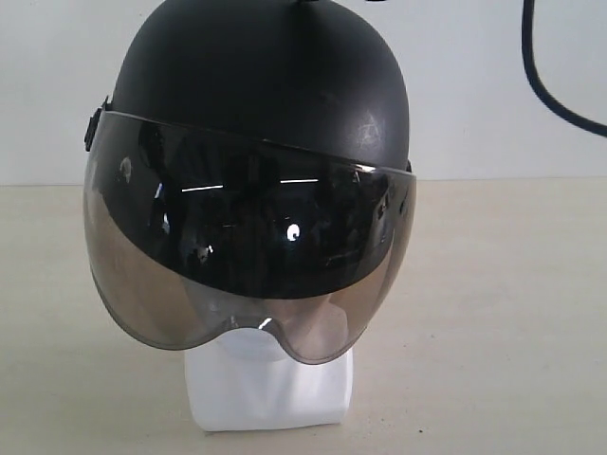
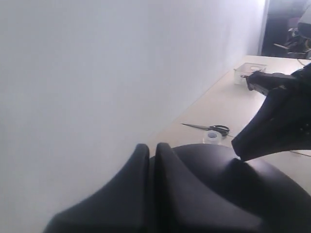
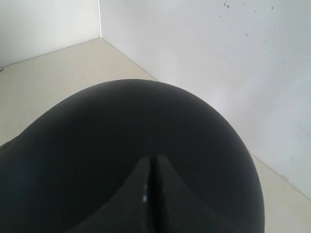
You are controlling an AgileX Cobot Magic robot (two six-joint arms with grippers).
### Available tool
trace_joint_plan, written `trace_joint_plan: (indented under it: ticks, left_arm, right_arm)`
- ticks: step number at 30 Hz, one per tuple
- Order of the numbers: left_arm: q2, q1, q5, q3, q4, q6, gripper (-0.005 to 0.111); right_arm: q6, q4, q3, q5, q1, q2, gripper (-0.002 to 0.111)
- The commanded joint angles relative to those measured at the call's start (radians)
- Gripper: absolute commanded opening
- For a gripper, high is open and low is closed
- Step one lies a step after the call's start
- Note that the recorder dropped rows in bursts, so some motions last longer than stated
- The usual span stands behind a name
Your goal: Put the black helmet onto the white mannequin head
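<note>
White wall [image 3: 204,48], black helmet [image 3: 121,126] under right pincer [image 3: 151,160]

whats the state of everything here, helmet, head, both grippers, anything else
black helmet: seated on the head
visor: down over the face
white mannequin head: upright, only chin and base showing
left gripper: shut, empty, at the helmet's dome
right gripper: shut, empty, at the dome
scissors: flat on the table, blades together

Most of white mannequin head [image 1: 268,391] behind black helmet [image 1: 261,85] and tinted visor [image 1: 242,256]
</note>
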Motion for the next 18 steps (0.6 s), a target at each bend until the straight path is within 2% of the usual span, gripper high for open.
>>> trace_joint_plan:
  ticks: [1, 6, 13, 18]
  left_arm:
    - [0.053, -0.002, -0.099, -0.078, -0.012, -0.038, 0.004]
    - [0.117, -0.071, -0.138, -0.140, -0.012, -0.049, 0.004]
    - [0.194, -0.219, -0.138, -0.225, 0.015, -0.071, 0.004]
    - [0.246, -0.266, -0.138, -0.234, 0.015, -0.047, 0.004]
  right_arm:
    - [-0.010, -0.031, -0.001, 0.004, 0.001, -0.058, 0.000]
    - [0.020, -0.038, -0.001, 0.050, 0.001, -0.092, 0.000]
    - [0.020, -0.020, -0.001, 0.163, 0.001, -0.098, 0.000]
    - [0.000, 0.035, -0.001, 0.216, 0.001, -0.098, 0.000]
